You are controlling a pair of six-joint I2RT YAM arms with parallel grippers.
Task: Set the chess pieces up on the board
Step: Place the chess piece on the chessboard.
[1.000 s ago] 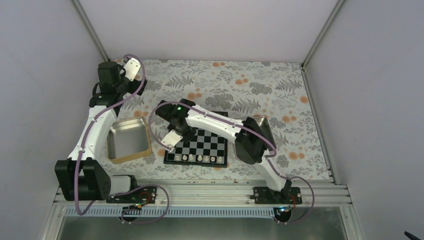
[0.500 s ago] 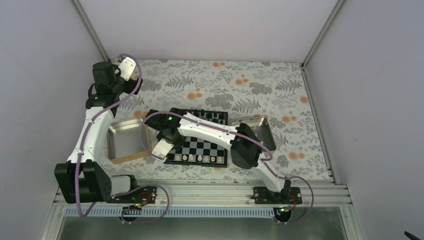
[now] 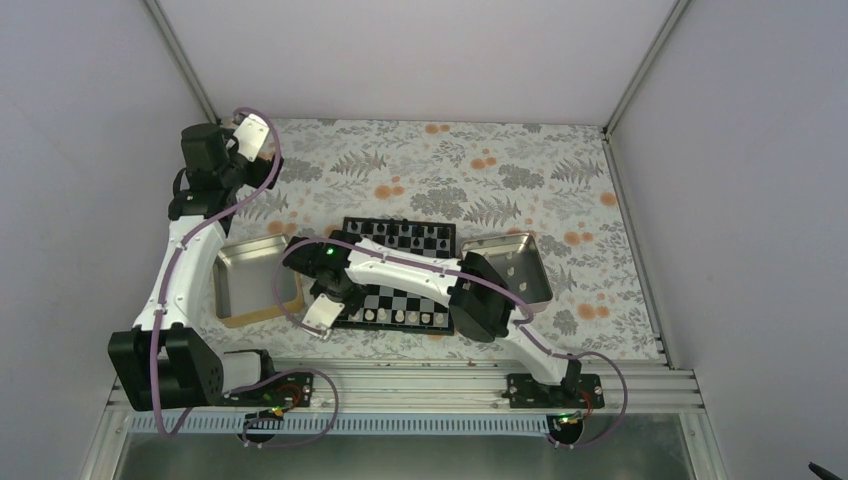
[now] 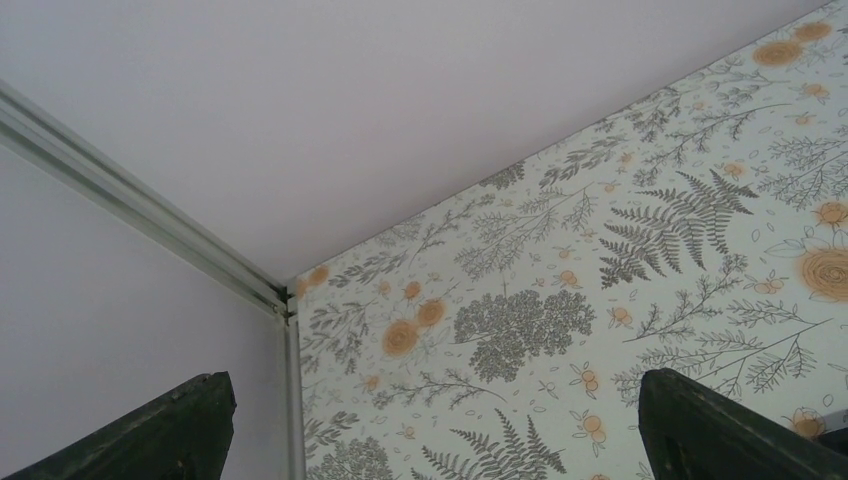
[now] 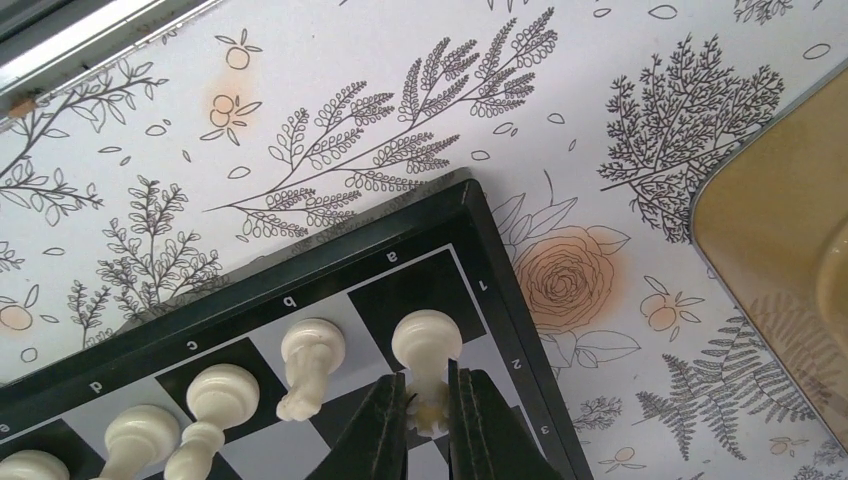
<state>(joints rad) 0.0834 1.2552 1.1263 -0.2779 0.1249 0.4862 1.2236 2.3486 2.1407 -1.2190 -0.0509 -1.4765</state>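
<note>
Printed on board (image 5: 300,262) rim: d, c, b, a along the edge; 1, 2, 3 up the side. Pinched in right gripper (image 5: 428,415): white piece (image 5: 427,343) over corner square a1, just inside rim. More pieces (image 5: 215,392) alongside in that row. Tray (image 5: 780,220) near that corner. Left gripper (image 4: 430,455) spread wide, up by far-left wall corner, bare floral mat below.

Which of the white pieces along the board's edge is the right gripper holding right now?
The end white piece nearest the board's a1 corner: the right gripper is shut on its stem. Its neighbour on file b and the rest stand free.
</note>
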